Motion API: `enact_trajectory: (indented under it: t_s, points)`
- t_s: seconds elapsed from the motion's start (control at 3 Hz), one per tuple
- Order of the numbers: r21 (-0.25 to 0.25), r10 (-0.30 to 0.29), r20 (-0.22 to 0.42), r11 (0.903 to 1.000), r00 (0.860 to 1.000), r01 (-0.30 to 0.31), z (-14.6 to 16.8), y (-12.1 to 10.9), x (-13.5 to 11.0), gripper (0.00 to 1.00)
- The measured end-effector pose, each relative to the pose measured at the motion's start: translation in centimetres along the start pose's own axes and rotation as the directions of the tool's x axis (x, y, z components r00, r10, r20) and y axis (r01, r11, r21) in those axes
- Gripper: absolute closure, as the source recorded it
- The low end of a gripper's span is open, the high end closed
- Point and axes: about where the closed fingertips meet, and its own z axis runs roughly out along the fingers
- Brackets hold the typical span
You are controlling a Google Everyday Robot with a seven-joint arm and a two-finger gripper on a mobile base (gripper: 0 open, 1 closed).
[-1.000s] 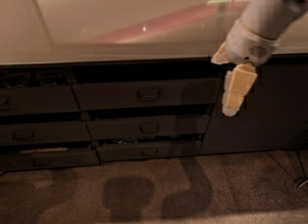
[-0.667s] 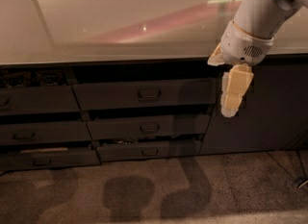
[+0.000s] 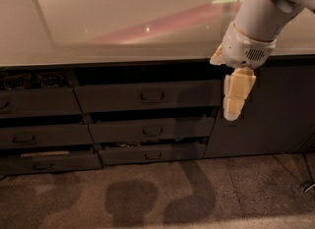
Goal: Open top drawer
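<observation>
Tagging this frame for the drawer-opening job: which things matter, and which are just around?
Job: top drawer; its handle; gripper, hanging just right of the drawer front.
Around: middle drawer; bottom drawer; left drawers; cabinet door; countertop.

— Up top?
— Glossy pale countertop (image 3: 123, 21), streaked with a pink reflection (image 3: 167, 22), dotted with light glints.
— Down low?
— Speckled brown floor (image 3: 251, 188), crossed by soft shadows (image 3: 133, 201). Plain dark cabinet panel (image 3: 283, 110) at right, gripper (image 3: 232, 116) hanging just before it.
</observation>
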Motion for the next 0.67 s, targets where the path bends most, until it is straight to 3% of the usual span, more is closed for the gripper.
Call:
enact_trajectory:
  t_s: [0.33,0.67]
  points:
    - [0.124,-0.111,-0.074,0.9850,0.991,0.120,-1.1,1.7,0.0,0.00]
    - [0.226,-0.231,-0.131,0.9399,0.964,0.256,-0.1,3.4,-0.7,0.00]
